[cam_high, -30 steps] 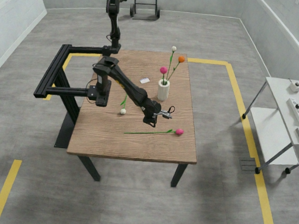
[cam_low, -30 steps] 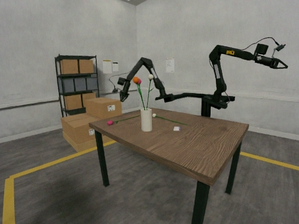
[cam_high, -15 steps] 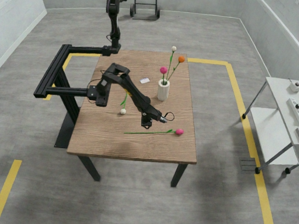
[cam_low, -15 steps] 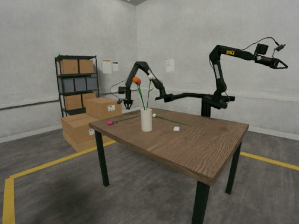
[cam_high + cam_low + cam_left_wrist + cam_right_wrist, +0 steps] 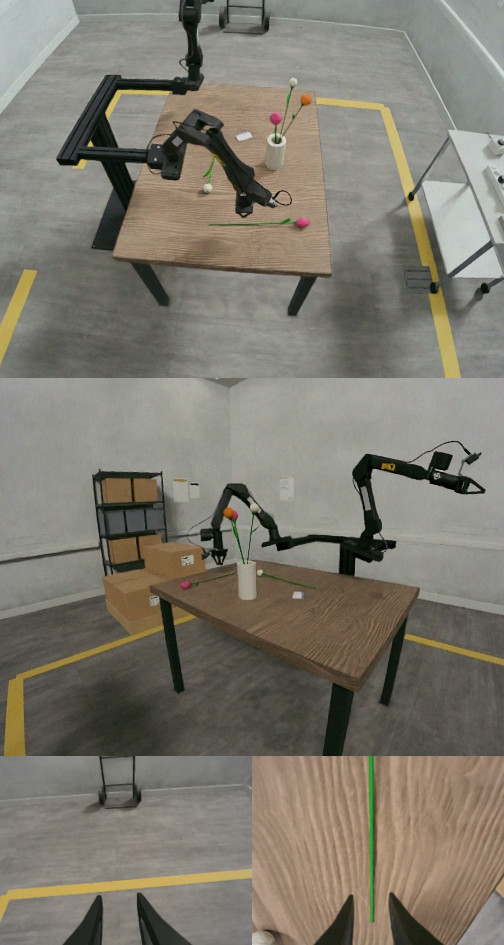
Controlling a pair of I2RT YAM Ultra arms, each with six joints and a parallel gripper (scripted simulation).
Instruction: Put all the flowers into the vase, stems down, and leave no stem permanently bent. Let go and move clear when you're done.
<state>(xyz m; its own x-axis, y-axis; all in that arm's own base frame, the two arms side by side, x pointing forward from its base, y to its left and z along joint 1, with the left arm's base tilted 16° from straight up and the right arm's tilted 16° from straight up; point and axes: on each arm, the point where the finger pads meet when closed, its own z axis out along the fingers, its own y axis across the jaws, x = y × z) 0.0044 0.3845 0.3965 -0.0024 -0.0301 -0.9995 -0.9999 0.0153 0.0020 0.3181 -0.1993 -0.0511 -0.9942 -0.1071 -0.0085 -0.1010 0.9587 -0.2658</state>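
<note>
On a wooden table (image 5: 280, 250) (image 5: 320, 628), a white cylindrical vase (image 5: 275, 156) (image 5: 247, 583) is standing upright, toward two o'clock from the tabletop's middle in the top view. Three flowers are rising from it: one orange (image 5: 306, 100) (image 5: 228, 512), one pink (image 5: 275, 118) (image 5: 235, 515) and one white (image 5: 293, 82) (image 5: 254, 507).

Two more flowers are lying on the wood. From the vase, the loose pink flower (image 5: 302, 222) (image 5: 185, 584) has its bloom at five o'clock, its straight green stem (image 5: 240, 224) (image 5: 371, 840) pointing toward nine. The loose white flower (image 5: 207, 188) (image 5: 260, 573) has its bloom at eight o'clock. A small white block (image 5: 244, 136) (image 5: 298, 595) is lying at ten.

The right gripper (image 5: 243, 214) (image 5: 220, 562) (image 5: 371, 899) is pointing down above the pink flower's stem — its fingers are standing a little apart, holding nothing. The left gripper (image 5: 483, 491) (image 5: 119, 899) is reaching out well away from the vase, fingers likewise partly apart and empty.

Farther out in the top view, a hand truck (image 5: 245, 32) (image 5: 120, 806) is standing near the wall toward twelve o'clock — and a white-topped cart (image 5: 475, 155) is standing past three.
</note>
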